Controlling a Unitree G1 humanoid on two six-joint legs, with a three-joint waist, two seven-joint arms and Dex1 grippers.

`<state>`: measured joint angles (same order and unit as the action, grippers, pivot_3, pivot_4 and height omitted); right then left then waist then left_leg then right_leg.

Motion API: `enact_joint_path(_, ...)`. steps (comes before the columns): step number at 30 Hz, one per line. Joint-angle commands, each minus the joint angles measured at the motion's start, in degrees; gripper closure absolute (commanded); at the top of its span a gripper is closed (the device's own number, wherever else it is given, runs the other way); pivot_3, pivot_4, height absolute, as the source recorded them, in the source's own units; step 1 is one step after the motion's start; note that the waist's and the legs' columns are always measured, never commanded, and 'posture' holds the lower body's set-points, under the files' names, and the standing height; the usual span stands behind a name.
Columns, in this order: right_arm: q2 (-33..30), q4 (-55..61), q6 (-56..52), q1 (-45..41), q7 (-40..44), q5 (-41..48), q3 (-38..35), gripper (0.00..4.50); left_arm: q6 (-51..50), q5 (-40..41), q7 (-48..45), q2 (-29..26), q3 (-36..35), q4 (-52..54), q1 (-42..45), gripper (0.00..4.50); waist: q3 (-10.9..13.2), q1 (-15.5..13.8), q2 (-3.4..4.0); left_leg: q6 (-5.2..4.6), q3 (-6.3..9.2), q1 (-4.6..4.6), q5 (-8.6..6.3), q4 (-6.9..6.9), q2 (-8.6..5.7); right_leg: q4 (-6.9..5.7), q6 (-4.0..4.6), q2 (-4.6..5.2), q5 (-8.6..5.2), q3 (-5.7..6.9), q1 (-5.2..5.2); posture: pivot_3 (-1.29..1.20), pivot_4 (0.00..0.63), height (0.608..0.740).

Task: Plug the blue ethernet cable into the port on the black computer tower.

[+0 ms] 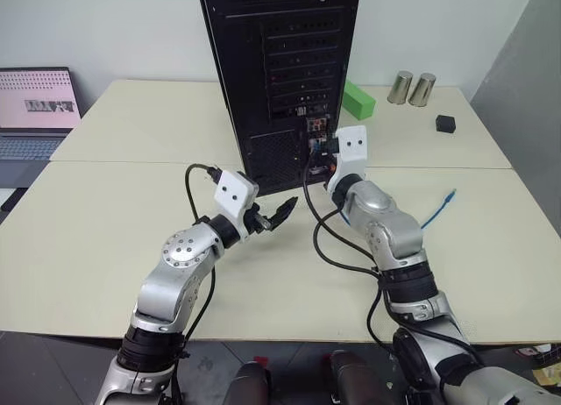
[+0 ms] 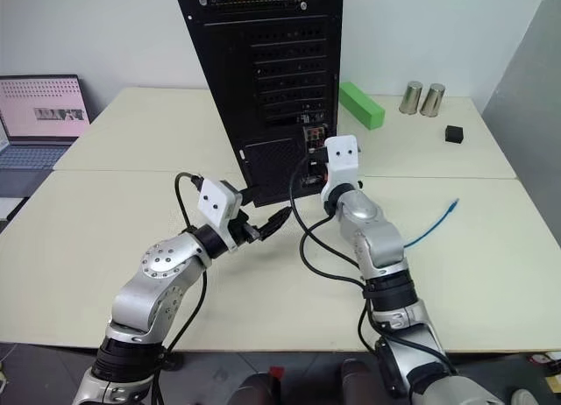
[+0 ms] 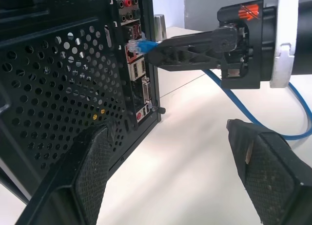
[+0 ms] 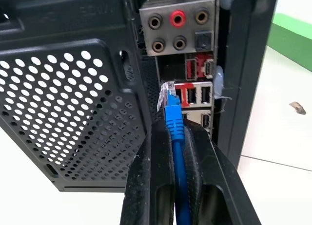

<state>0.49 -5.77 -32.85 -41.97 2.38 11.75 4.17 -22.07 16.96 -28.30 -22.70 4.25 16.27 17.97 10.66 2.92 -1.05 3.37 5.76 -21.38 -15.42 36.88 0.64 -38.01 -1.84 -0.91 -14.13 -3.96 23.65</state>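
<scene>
**Plug at the rear panel, not yet seated**

The right claw is clamping the blue ethernet cable just behind its clear plug, which is hovering at the connector column on the back of the black computer tower. The port appears unfilled; insertion is judged outstanding, with alignment and the final push remaining. The left claw is standing apart and empty, near the tower's lower vent. The cable's free end is trailing across the surface to the right.

Count: one tower, one blue cable, one laptop, one green block, two metal cylinders, one small black box.
</scene>
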Motion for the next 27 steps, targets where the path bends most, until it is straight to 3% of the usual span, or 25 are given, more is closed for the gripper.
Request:
enact_joint_path(1,0.3,0.0,1.5,-2.0,0.5,-0.9,-0.6,4.50,1.0,-0.3,-0.5,0.1,-0.2,2.4,0.4,0.65,0.0,0.0,0.00,0.00,0.00,0.00,0.00,0.00,0.00,0.00,0.00,0.00,0.00,0.00,0.00,0.00,0.150,0.740)
enact_joint_path(27,0.5,2.4,0.7,-2.8,1.6,-2.2,-0.9,4.50,1.6,-1.9,-1.0,1.2,-0.2,2.1,0.7,0.65,0.0,0.3,0.00,0.01,-0.02,-0.44,0.01,0.05,0.01,-0.11,0.29,0.00,0.19,-0.01,0.47,0.00,0.150,0.740)
